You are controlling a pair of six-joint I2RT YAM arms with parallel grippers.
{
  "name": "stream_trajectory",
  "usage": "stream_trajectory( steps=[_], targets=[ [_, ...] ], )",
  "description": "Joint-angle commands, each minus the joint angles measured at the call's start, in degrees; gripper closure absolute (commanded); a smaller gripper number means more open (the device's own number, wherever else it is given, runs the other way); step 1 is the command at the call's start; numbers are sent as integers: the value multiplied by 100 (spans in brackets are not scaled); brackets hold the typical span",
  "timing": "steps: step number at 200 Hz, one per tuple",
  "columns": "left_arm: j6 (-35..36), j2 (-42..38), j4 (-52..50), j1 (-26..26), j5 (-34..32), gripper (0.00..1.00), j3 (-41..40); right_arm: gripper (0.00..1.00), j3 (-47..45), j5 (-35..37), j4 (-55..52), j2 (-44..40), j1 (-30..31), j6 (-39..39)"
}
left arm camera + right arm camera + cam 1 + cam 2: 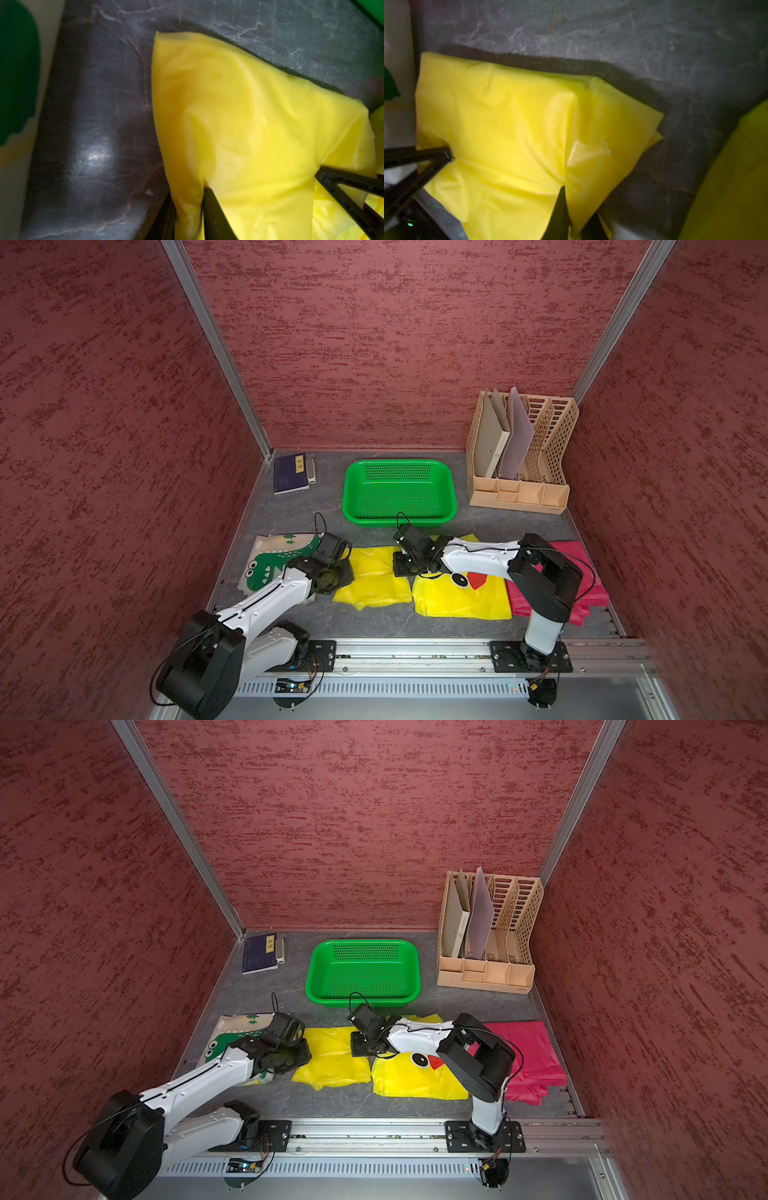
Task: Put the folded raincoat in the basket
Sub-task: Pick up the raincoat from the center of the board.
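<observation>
1. The folded raincoat (376, 576), plain yellow, lies flat on the grey table (374, 531), with the green basket (347, 493) at its 12 o'clock, close by but apart from it.
2. Beside it, the dinosaur-print raincoat (266, 568) sits at 9 o'clock. The duck-face raincoat (457, 601) is at 3 o'clock, and the red raincoat (532, 1048) lies beyond that.
3. The left gripper (187, 199) is pinched narrow on a ridge of yellow film at the raincoat's 9 o'clock edge.
4. The right gripper (575, 214) is likewise clamped on a raised pleat at the 3 o'clock edge. Both arms therefore hold the same garment from opposite sides.
5. Handling, as a judgement: the raincoat looks like thin, glossy plastic film. It should be very light, limp and slick, with no stiffness of its own.
6. The wrist views show several layers. A pinch that catches only the top one would probably let the fold open and the lower layers trail when it is raised.
7. The best hold seems to be deep at the two side edges, through all layers. The grippers would then stay level and keep their spacing, so the middle sags little and clears the basket's near rim.
8. Snagging looks the main risk, as the duck-face raincoat lies just beside the right-hand pinch.
</observation>
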Motion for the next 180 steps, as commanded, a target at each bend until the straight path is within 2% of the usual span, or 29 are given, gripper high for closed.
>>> stream_trajectory(
  steps=[1, 16, 93, 180],
  targets=[
    [41, -33, 60, -60, 3, 94, 129, 100, -98, -163, -36, -79, 102, -53],
    [40, -33, 59, -93, 5, 100, 179, 100, -82, -196, -36, -111, 115, -77],
    [-67, -454, -231, -343, -195, 100, 424, 100, 61, 110, -417, -622, 203, -252],
    [-179, -1018, -767, -666, -494, 100, 873, 100, 88, 124, -583, -1403, 222, -275]
  ],
)
